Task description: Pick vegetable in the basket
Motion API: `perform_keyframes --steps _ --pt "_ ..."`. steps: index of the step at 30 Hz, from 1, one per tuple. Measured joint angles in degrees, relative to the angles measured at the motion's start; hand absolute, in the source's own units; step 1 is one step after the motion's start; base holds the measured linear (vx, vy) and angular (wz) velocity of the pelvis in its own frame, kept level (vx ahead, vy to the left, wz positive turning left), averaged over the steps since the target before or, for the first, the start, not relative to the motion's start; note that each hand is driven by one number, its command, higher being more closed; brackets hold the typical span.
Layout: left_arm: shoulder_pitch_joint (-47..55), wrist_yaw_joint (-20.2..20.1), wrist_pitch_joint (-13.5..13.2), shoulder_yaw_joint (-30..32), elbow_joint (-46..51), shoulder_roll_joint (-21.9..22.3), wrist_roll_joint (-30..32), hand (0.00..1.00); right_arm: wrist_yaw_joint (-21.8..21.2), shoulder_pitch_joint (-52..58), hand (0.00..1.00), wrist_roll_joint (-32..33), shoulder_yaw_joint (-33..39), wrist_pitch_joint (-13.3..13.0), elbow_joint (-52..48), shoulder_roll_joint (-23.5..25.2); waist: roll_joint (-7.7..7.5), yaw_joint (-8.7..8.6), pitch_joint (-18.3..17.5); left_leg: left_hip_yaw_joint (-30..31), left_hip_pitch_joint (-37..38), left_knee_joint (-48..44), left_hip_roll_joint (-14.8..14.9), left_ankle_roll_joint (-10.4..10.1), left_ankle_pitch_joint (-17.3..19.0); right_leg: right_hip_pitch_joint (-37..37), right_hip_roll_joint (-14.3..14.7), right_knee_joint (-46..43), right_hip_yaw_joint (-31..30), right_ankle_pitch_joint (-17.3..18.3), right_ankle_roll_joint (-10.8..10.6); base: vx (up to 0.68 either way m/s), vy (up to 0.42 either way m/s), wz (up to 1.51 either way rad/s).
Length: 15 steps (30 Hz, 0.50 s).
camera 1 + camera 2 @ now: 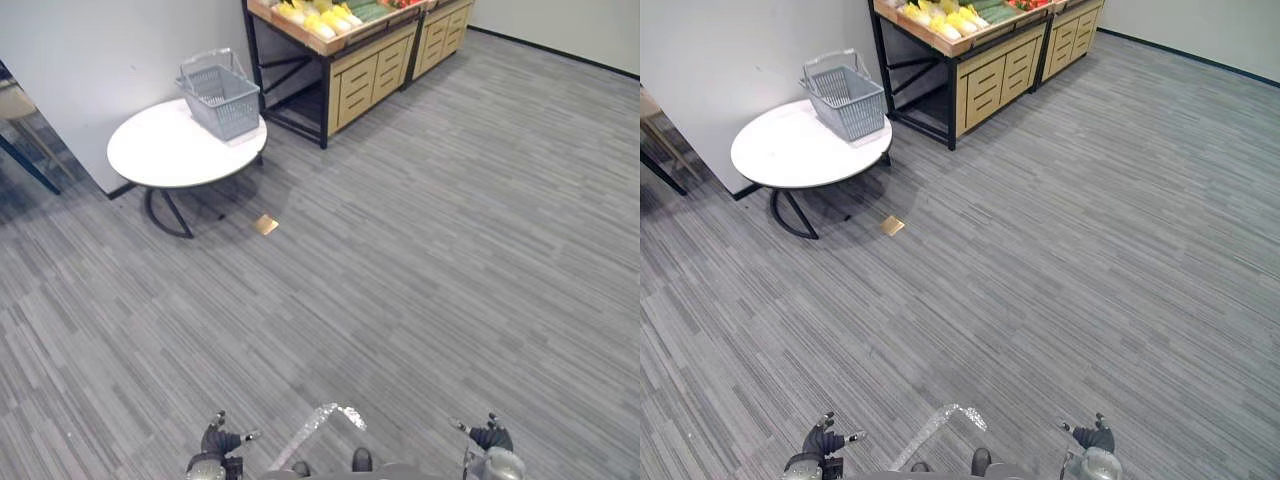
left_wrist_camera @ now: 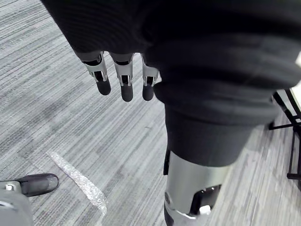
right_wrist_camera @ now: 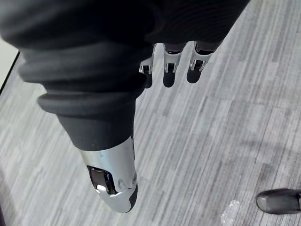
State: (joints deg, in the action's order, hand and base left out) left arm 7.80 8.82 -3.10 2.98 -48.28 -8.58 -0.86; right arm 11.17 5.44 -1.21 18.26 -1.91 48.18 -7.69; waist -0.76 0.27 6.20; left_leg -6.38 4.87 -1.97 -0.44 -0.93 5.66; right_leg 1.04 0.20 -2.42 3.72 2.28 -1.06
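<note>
By the look of things, the task has barely begun. The left robot hand (image 2: 123,82) hangs low with its fingers straight and relaxed, holding nothing. The right robot hand (image 3: 170,70) hangs the same way, loose and empty, with only the grey carpeted floor (image 1: 420,280) beyond each of them.

The vegetables (image 1: 322,18), a yellowish pile with some green and red beside it, lie on top of a wooden produce stand (image 1: 365,70) with drawers. It is far ahead of both robot hands and well out of reach. The grey plastic basket (image 1: 222,98) stands upright with its handles raised on a round white tabletop (image 1: 160,155). It is also far ahead, off toward the left robot hand's side, at the edge of the tabletop nearest the stand. From this far away the basket looks empty, though its bottom cannot be seen for certain.

Nothing has been picked and nothing has been placed. What is left is the whole job: cross the floor to the stand, bring a robot hand over the vegetables, close on one, lift it, carry it to the tabletop and set it in the basket
</note>
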Motion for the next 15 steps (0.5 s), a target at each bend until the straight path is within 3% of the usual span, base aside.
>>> perform_keyframes --steps 3,15 --pt "0.0 0.0 -0.1 0.0 2.2 -1.1 0.0 0.0 -0.1 -1.1 0.0 -1.3 0.0 -0.1 -1.6 -0.3 0.34 -1.0 0.6 0.0 0.1 0.0 -0.2 0.0 0.0 0.6 -0.3 0.7 0.4 0.0 0.0 0.06 0.023 0.05" --pt "0.7 0.7 -0.1 1.3 6.3 -1.3 0.5 0.0 -0.2 -1.1 0.0 -2.9 -1.5 -0.1 -4.3 -1.7 0.54 -1.09 0.9 0.7 -0.6 0.1 -0.1 0.0 0.0 0.6 -0.2 1.7 1.2 -0.6 -0.6 -0.01 -0.002 0.03"
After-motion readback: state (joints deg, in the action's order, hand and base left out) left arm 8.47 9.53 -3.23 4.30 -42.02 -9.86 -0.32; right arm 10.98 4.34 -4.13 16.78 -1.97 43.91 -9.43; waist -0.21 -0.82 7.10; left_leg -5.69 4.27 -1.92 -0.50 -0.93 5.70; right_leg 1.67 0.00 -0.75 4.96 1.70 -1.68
